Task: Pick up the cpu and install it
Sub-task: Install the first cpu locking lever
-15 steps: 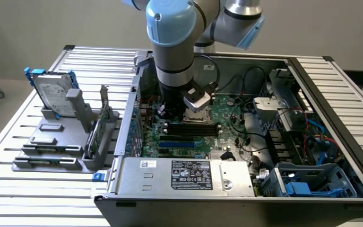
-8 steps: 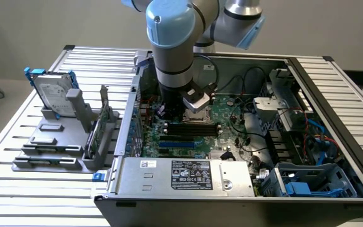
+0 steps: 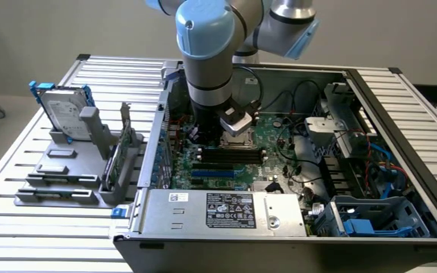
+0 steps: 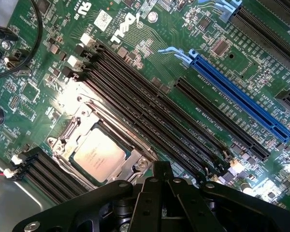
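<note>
A: Where is the cpu?

B: It lies flat inside the motherboard socket, its dull silver top facing up, with the metal frame of the socket around it. Taking the chip as the centre of a clock in the wrist view, the black memory slots run past it at about two o'clock, and a second short bank of black slots sits at about eight o'clock.

A: And the gripper?

B: The gripper is at about four o'clock from the chip in the wrist view, just beside the socket frame. Its black fingers are drawn together, with nothing between them. It does not touch the chip.

A: What lies further out?

B: The green motherboard carries a long blue expansion slot at about two o'clock, beyond the memory slots. In the exterior view the arm reaches down into the open computer case, its wrist over the board. With the wrist as the clock's centre there, the grey power supply with its label is at six o'clock, blue plastic drive bays at about four o'clock. Outside the case, at about nine o'clock, a hard drive with blue brackets stands upright in a grey holder on the slatted table.
</note>
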